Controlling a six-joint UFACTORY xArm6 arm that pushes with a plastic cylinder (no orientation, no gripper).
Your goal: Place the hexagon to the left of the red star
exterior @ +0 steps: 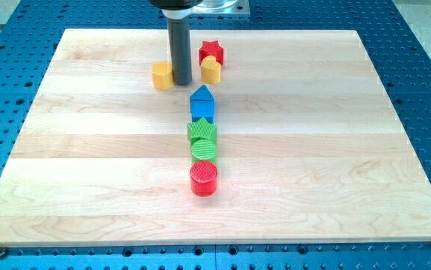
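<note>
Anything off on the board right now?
Nothing stands out. All blocks sit upright on the wooden board; none tipped or hanging off an edge. My tip is just right of the yellow hexagon, left of the yellow heart and red star.

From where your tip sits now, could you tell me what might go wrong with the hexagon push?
1. My tip sits right of the yellow hexagon, so pushing from here likely drives it farther left, away from the red star.
2. The yellow heart lies just right of my tip, below the star; repositioning could knock it into the star.
</note>
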